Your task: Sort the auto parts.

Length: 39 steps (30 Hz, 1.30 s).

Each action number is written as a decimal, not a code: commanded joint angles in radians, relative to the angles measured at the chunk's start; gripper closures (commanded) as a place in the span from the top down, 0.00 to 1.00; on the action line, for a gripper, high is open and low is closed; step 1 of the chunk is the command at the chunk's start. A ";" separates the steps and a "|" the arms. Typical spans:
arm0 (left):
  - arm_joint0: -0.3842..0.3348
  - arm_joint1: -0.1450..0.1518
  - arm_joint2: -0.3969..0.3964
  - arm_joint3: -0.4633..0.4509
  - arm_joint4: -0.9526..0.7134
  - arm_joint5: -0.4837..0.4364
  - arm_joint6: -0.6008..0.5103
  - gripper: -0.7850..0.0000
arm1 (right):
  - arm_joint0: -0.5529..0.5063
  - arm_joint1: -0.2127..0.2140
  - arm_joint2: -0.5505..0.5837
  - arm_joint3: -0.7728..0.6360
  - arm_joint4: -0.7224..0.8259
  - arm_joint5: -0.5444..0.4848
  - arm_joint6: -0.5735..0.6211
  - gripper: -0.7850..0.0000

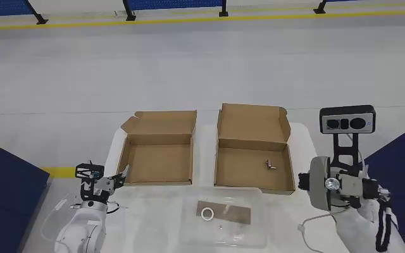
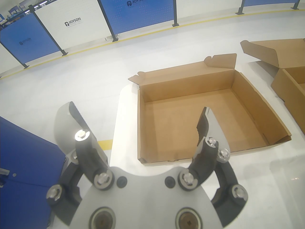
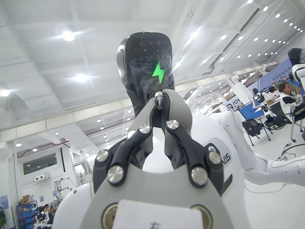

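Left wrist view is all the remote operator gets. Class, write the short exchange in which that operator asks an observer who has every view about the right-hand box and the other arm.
Operator: I see the left box and only a corner of the right box. What lies in that one?
Observer: One small metal part lies on its floor, toward the right wall.
Operator: And where does the other arm stand?
Observer: The right gripper has its jaws shut on a small threaded screw, held at the very tips.
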 commanded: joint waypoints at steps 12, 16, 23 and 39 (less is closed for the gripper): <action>0.000 0.000 0.000 0.000 0.000 0.000 0.000 1.00 | -0.036 -0.024 -0.010 0.008 -0.079 0.067 -0.147 0.00; 0.000 0.000 0.000 0.000 0.000 0.000 0.000 1.00 | -0.041 -0.033 -0.015 0.015 -0.076 0.078 -0.163 0.00; 0.000 0.000 0.000 0.000 0.000 0.000 0.000 1.00 | -0.046 -0.042 -0.018 0.027 -0.082 0.080 -0.175 0.00; 0.000 0.000 0.000 0.000 0.000 0.000 0.000 1.00 | -0.068 -0.054 0.016 0.011 -0.147 0.112 -0.205 0.00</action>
